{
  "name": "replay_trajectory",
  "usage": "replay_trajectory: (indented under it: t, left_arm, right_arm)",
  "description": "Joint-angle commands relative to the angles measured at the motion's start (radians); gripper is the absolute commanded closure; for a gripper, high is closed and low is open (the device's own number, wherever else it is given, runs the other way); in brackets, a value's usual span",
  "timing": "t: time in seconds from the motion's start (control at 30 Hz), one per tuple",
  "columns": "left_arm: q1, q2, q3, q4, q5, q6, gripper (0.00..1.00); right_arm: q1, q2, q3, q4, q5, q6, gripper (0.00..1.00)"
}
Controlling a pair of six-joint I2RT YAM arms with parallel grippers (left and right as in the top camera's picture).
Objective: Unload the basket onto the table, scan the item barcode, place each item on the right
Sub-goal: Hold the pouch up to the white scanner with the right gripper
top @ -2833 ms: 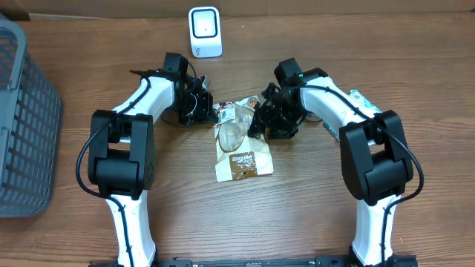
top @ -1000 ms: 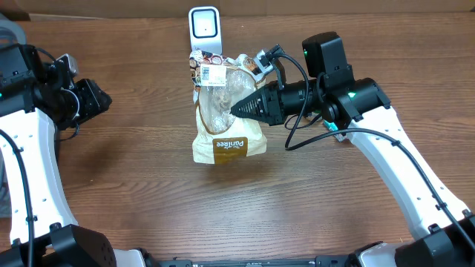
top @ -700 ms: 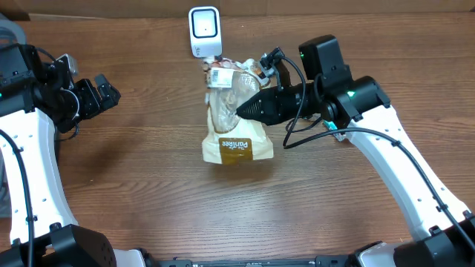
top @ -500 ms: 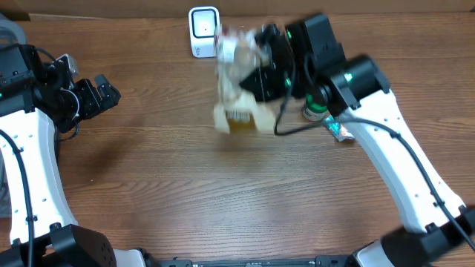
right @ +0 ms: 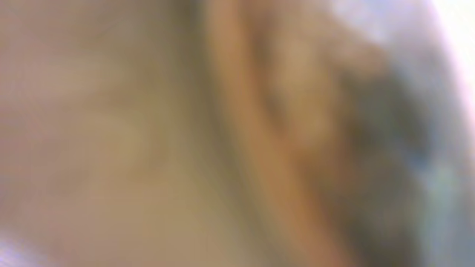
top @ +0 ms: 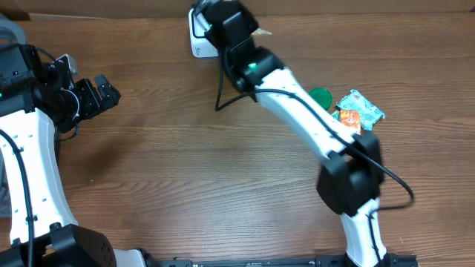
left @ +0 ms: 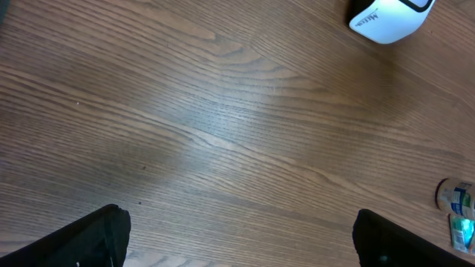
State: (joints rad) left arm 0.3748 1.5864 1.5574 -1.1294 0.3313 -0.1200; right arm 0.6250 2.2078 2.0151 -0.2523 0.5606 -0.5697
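The white barcode scanner (top: 194, 46) stands at the table's far edge, also in the left wrist view (left: 386, 16). My right arm reaches over it, and its wrist (top: 223, 22) hides the fingers from above. Of the item, a tan snack bag (top: 261, 32), only a corner pokes out beside that wrist. A blurred tan and orange surface (right: 148, 133) fills the right wrist view, pressed close to the lens, so the grip itself is not visible. My left gripper (top: 102, 95) hangs open at the left, with only bare wood between its fingertips (left: 96, 237).
A green-capped bottle (top: 320, 96) and an orange-green packet (top: 359, 111) lie at the right; the bottle (left: 454, 199) also shows in the left wrist view. A grey basket's edge (top: 6, 33) sits at the far left.
My right arm has swung the bag up and left from mid-table to above the scanner. The left gripper opened wide and moved up and left.
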Motion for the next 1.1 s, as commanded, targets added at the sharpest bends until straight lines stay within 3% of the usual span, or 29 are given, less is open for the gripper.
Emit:
replay_trajectory:
  t: [0.0,0.27,0.53,1.07]
  left_arm:
    - [0.0,0.002,0.004,0.003,-0.002,0.009,0.0]
    - [0.0,0.002,0.003,0.004,-0.002,0.009,0.0]
    - [0.0,0.002,0.003,0.003,-0.002,0.009,0.0]
    - [0.0,0.002,0.003,0.004,-0.002,0.009,0.01]
  right_arm:
    - [-0.004,0.051,0.011,0.072,0.116,-0.262,0.96]
    - [-0.005,0.174,0.011,0.171,0.119,-0.282,0.96]
    - [-0.005,0.266,0.008,0.301,0.119,-0.488,0.96]
    - [-0.007,0.278,0.008,0.319,0.162,-0.532,0.96]
